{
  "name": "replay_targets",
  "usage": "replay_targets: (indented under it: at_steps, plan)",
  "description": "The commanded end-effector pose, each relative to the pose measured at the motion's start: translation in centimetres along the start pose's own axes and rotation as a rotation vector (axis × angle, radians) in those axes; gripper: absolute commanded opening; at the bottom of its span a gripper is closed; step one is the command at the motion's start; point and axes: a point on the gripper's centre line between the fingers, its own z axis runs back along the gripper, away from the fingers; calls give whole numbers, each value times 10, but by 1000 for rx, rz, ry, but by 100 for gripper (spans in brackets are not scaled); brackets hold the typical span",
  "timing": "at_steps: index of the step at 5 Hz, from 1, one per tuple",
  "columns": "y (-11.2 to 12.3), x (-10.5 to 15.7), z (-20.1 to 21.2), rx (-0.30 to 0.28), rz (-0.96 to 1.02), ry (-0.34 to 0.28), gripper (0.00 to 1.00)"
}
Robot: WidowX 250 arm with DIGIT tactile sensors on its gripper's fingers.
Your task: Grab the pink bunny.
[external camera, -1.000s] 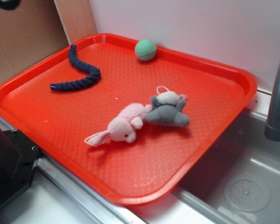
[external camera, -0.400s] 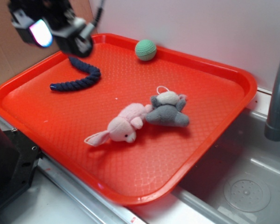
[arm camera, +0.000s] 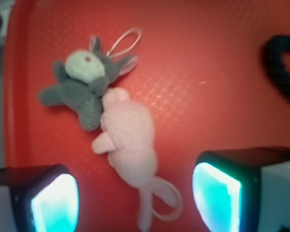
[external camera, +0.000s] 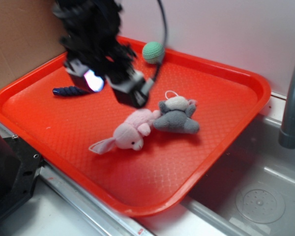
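The pink bunny (external camera: 130, 132) lies flat on the red tray (external camera: 221, 142), its ears pointing to the front left. It touches the grey and white plush (external camera: 177, 118) on its right. In the wrist view the pink bunny (arm camera: 130, 140) lies between and ahead of my two fingers, its ears down near the frame's bottom. My gripper (external camera: 110, 88) is open and empty. It hovers above the tray, just behind and left of the bunny, blurred by motion. Its fingertips (arm camera: 55, 198) glow cyan.
A green ball (external camera: 153, 52) sits at the tray's far rim. A dark blue rope (external camera: 69, 90) lies at the tray's back left, partly hidden by my arm; it also shows in the wrist view (arm camera: 282, 63). A grey faucet (external camera: 292, 108) and sink stand to the right.
My gripper came in from the upper left and moved right and down over the tray toward the bunny. It now covers most of the rope. The plush toys have not moved.
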Motion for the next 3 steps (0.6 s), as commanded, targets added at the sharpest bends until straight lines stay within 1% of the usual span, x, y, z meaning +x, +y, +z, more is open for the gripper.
replay_targets:
  at_steps: [1, 2, 3]
  plan:
    - [-8, 5, -53, 66, -23, 15, 100]
    - [-3, 4, -69, 95, -16, 29, 100]
    - [1, 7, -69, 106, -5, 44, 0]
